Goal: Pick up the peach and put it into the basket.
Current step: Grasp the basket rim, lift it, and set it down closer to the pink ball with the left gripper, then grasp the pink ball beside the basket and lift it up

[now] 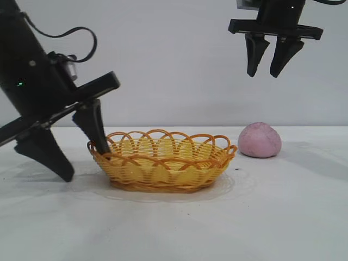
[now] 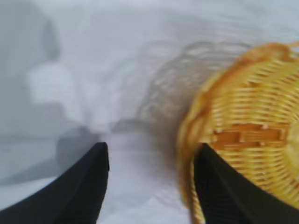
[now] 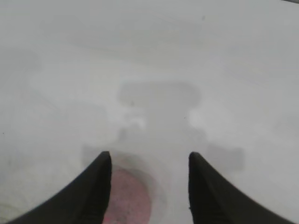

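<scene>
The peach (image 1: 260, 140) sits on the white surface (image 1: 283, 217), just beside the basket's right end without touching it — a dull pinkish-purple dome, matte and faintly speckled, flat where it meets the surface and narrower than the basket. In the right wrist view its pink top (image 3: 127, 201) shows low between the two dark fingers.

The basket (image 1: 163, 163) is a shallow oval of yellow wicker with an orange looped rim, resting on the surface.

The right gripper (image 1: 268, 65) hangs high above the peach, pointing down, its fingers apart and holding nothing.

The left gripper (image 1: 81, 157) is low at the basket's left end — fingers spread wide, one tip against the basket's rim, the other out over the surface. The left wrist view shows the weave (image 2: 252, 140) beside one finger.
</scene>
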